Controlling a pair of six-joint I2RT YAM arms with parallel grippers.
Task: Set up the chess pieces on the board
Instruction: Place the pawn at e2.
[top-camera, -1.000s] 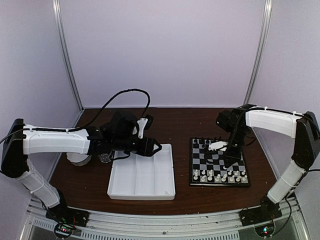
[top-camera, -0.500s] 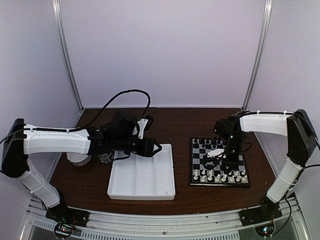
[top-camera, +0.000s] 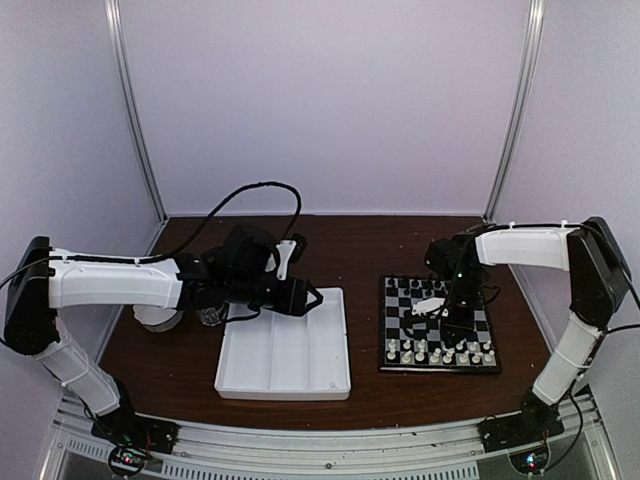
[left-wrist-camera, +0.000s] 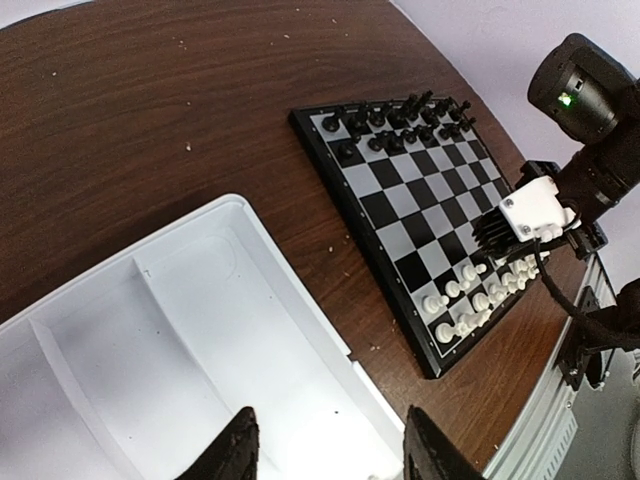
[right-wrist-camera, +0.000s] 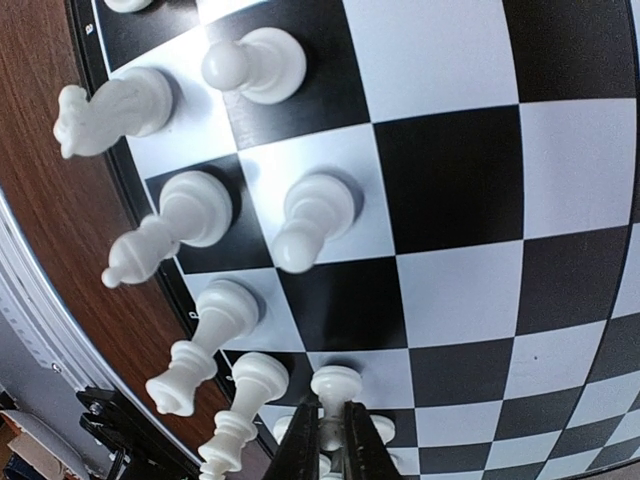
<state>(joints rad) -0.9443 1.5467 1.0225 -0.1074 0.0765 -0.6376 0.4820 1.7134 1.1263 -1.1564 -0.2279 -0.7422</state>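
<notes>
**A:** Which hand has the piece?

**B:** The right hand (right-wrist-camera: 332, 412). It's low over the board (right-wrist-camera: 450, 170), at the near rows on the white side, pinched almost shut on a white pawn (right-wrist-camera: 335, 382). The left hand (left-wrist-camera: 335, 455) hangs half open and empty, well to the left of the board.

**A:** How does the pawn lie to the fingers?

**B:** Upright, with its long axis in line with them. Its head is between the tips and its base toward the board, just beside the other white pieces (top-camera: 440, 352). The base looks seated on its square. I'd judge the next move is to open and lift straight up, since sideways drift could clip neighbours.
</notes>
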